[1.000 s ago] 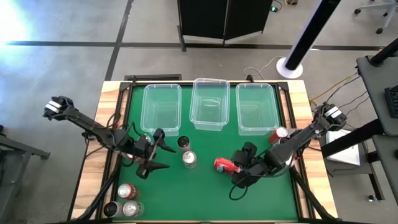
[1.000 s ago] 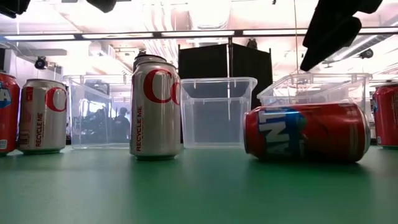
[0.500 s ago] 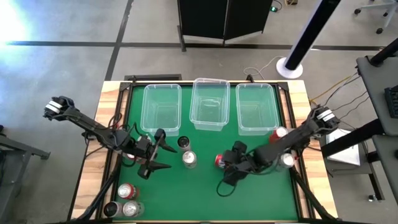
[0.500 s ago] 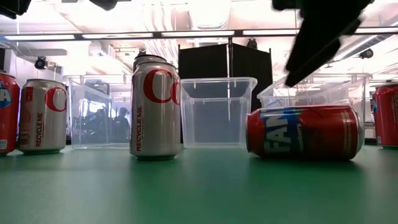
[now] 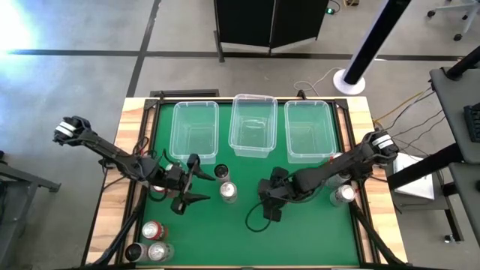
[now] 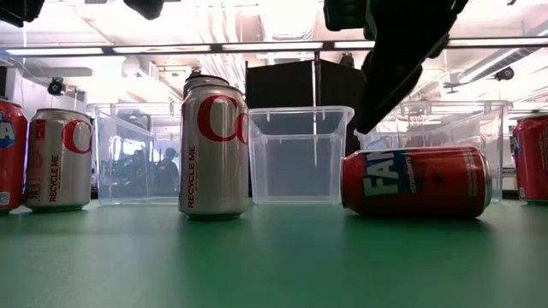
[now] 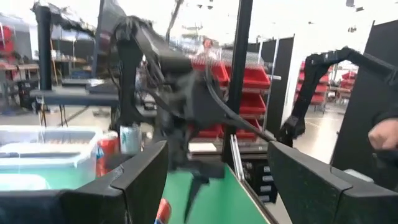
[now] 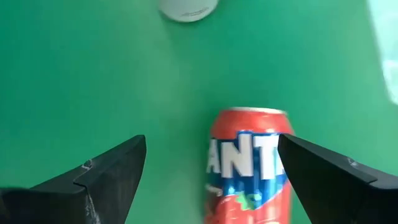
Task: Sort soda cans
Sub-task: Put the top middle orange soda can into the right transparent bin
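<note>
On the green desk point(image 5: 225, 225) a red Fanta can point(image 8: 250, 163) lies mid-desk; silver cans point(image 6: 213, 147) read "RECYCLE ME". Right gripper point(image 5: 271, 201), spread, has moved left above it; left gripper point(image 5: 196, 187) spread.

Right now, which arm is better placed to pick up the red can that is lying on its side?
The right. Its gripper hangs directly over the lying red can, jaws open on either side. The left gripper waits near the standing silver can.

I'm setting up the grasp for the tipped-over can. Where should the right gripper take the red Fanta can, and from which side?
Grip the red can across the middle of its round body, coming straight down. It lies on its side on the mat, so its ends point sideways and the curved wall faces up. The right gripper hangs above it, open, fingers either side of the body.
</note>
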